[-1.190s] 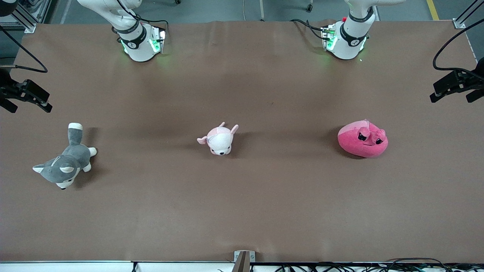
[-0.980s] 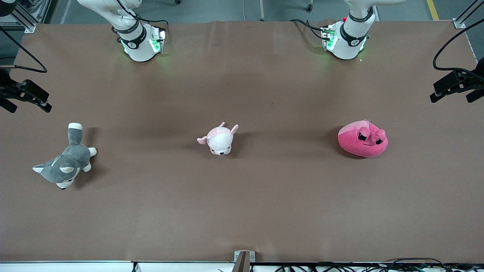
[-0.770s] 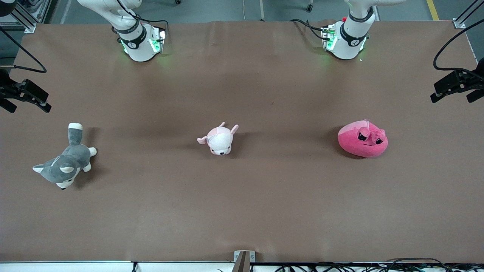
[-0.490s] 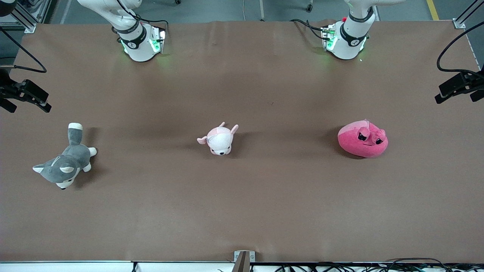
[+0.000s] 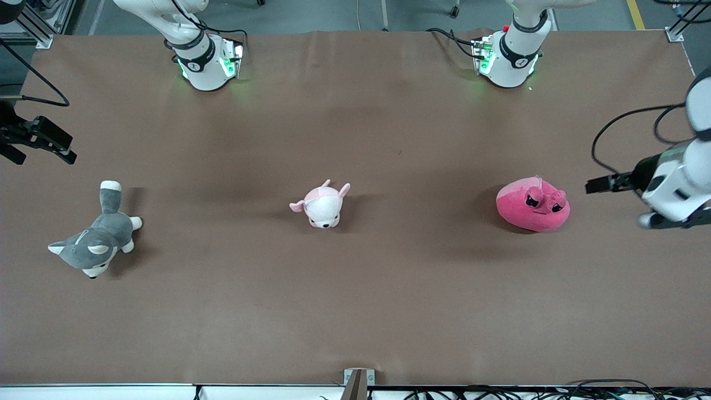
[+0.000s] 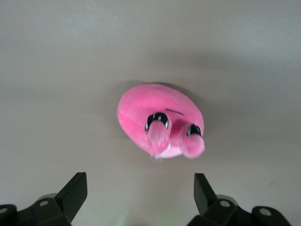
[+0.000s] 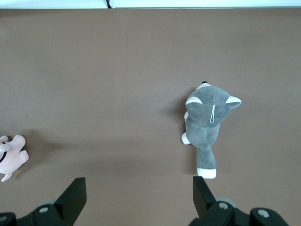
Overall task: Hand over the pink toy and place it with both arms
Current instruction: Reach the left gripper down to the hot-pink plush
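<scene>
Left pincer (image 6: 138, 197): mine, its two black fingers spread wide, holding nothing, hanging over the bench at the left arm's end with the pink toy beyond the fingertips and well clear of them.
Right pincer (image 7: 138, 195): also mine, fingers wide apart and empty, over the right arm's end of the bench above the grey husky; this arm waits.
Pink toy (image 5: 532, 204): round hot-pink plush blob, soft and squat, two bulging black eyes on stalk-like lumps, lying on the bench toward the left arm's end.
Pale puppy (image 5: 321, 204): small pink-and-white plush, mid-bench.
Grey husky (image 5: 94, 244): grey-and-white plush, lying stretched out, white-tipped tail.
Bench (image 5: 355, 300): flat matte brown sheet.
</scene>
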